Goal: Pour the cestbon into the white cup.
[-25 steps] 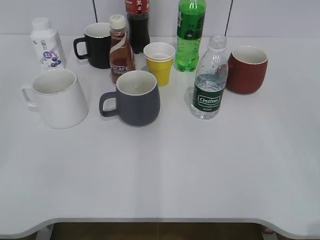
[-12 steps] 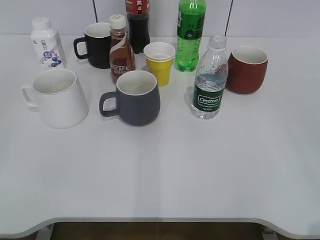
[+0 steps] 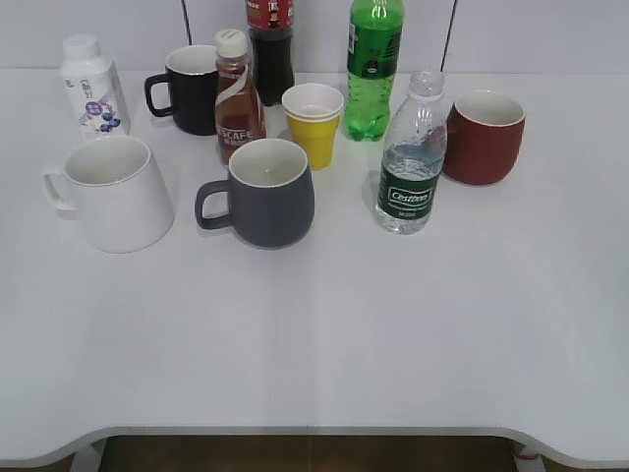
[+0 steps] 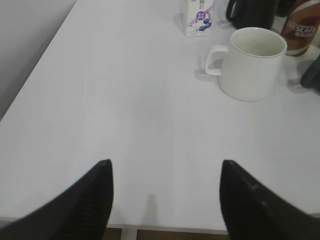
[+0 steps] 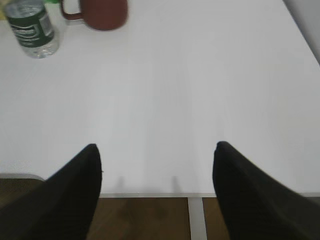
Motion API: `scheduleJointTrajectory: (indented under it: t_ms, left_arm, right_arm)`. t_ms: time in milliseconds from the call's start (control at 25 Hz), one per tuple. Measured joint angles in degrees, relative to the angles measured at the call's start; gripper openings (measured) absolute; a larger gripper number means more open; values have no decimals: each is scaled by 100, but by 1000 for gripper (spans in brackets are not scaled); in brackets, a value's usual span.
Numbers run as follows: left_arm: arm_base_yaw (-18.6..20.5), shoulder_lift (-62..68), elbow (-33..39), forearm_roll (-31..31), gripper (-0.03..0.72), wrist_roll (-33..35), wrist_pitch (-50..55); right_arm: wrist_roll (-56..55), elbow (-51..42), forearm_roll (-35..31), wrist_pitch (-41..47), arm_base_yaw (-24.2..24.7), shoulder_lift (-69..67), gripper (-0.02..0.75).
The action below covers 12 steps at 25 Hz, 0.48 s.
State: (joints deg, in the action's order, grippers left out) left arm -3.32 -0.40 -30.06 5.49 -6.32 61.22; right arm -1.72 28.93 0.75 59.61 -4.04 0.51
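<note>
White table (image 3: 314, 334) carries the cestbon (image 3: 411, 157) right of centre and the white cup (image 3: 110, 192) at left; my left claw (image 4: 165, 200) and right claw (image 5: 156, 185) are spread, empty.

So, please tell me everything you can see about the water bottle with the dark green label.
The cestbon is a clear, ribbed plastic bottle with a dark green label in white lettering. It has no cap, and water fills roughly its lower half. It stands upright on the white table, right of centre, in front of the green soda bottle and just left of the red mug. Whether it touches the mug is unclear. No fingers are near it.
</note>
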Motion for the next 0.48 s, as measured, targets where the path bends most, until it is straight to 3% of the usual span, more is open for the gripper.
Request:
scheduleJointTrajectory:
  t_ms: [480]
  left_arm:
    - [17, 0, 2, 0, 422, 0, 0]
  right_arm:
    - [0, -4, -18, -2, 39, -1, 522]
